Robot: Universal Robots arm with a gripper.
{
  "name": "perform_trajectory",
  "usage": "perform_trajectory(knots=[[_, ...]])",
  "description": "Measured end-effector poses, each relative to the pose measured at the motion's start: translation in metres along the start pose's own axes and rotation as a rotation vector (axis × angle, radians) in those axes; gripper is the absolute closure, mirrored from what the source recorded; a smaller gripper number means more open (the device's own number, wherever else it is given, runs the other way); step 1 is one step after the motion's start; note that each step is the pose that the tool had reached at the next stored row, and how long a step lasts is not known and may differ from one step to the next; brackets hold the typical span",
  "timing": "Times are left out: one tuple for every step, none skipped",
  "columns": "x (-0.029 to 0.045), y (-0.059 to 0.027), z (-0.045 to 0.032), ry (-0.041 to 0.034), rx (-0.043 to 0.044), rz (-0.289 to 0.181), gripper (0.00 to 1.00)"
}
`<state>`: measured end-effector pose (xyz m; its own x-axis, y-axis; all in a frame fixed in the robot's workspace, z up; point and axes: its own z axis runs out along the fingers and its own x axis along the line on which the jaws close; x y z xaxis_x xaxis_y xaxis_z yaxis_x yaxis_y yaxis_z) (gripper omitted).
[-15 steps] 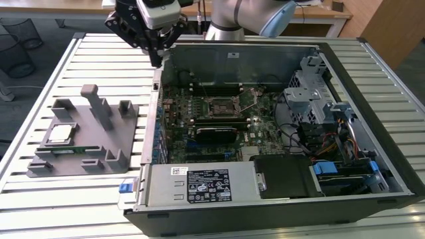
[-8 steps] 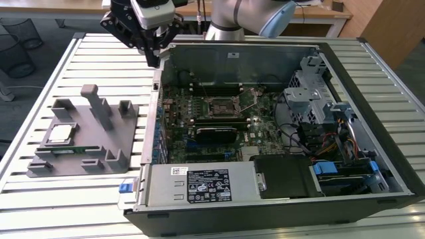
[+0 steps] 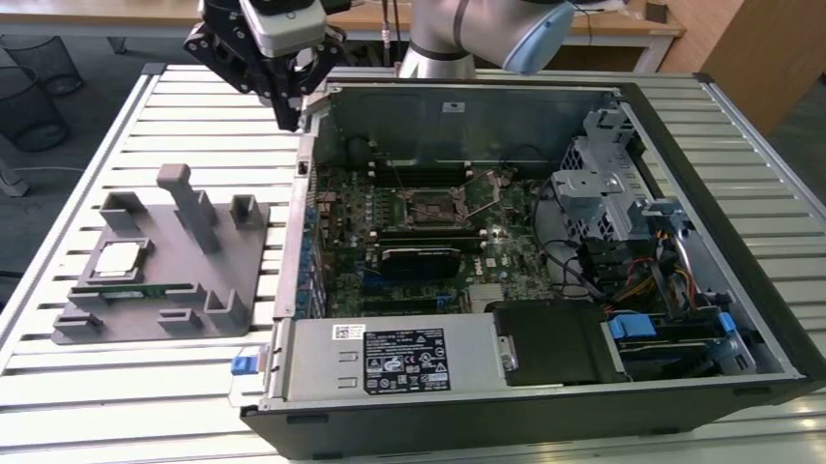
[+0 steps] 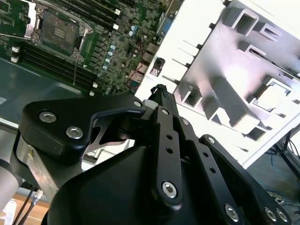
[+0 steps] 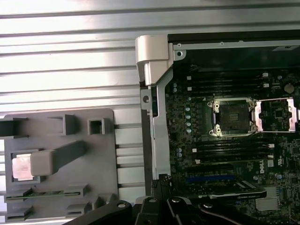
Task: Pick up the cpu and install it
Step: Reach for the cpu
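Note:
The cpu point(image 3: 119, 259) is a small silver square lying flat in a pocket of the grey holder block point(image 3: 193, 319), at the exterior view's left. In the first wrist view the cpu point(image 5: 18, 168) is partly covered by a grey post; in the second wrist view the cpu point(image 4: 271, 96) shows as a bright square. My gripper point(image 3: 289, 118) hangs shut and empty above the back left corner of the open computer case point(image 3: 543, 406), well away from the cpu. Inside the case, the motherboard's socket point(image 3: 432, 205) stands open with its metal frame lifted; the socket point(image 5: 232, 117) is bare.
A green memory stick point(image 3: 135, 290) lies in the holder just in front of the cpu, and a tall grey post point(image 3: 191, 208) rises beside it. The case wall point(image 3: 305, 232) stands between holder and motherboard. Drive cages and cables fill the case's right side. A slatted table point(image 3: 130, 406) carries everything.

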<state>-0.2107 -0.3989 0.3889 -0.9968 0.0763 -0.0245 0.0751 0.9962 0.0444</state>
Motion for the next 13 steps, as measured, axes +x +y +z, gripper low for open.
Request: perform_trajectory(knots=[[0.0012,-0.0001,-0.0001,0.0001,0.0,0.0,0.89],[0.0024,-0.0002,-0.0001,0.0001,0.0001,0.0,0.89],[0.0035,-0.0003,-0.0001,0.0001,0.0,0.0,0.89],[0.0048,-0.0004,-0.0001,0.0,0.0,0.0,0.89],[0.006,-0.0005,-0.0001,0.0,0.0,0.0,0.89],[0.0072,-0.0006,-0.0001,0.0001,0.0,0.0,0.89],[0.0083,-0.0006,-0.0001,0.0001,0.0,0.0,0.89],[0.0094,-0.0007,-0.0001,0.0,0.0,0.0,0.89],[0.0106,-0.0008,-0.0002,0.0001,0.0,0.0,0.89],[0.0119,-0.0009,-0.0002,0.0,0.0,0.0,0.89],[0.0134,-0.001,-0.0002,0.0001,0.0,0.0,0.89],[0.015,-0.0011,-0.0002,0.0001,0.0,0.0,0.89],[0.0172,-0.0013,-0.0003,0.0001,0.0,0.0,0.89]])
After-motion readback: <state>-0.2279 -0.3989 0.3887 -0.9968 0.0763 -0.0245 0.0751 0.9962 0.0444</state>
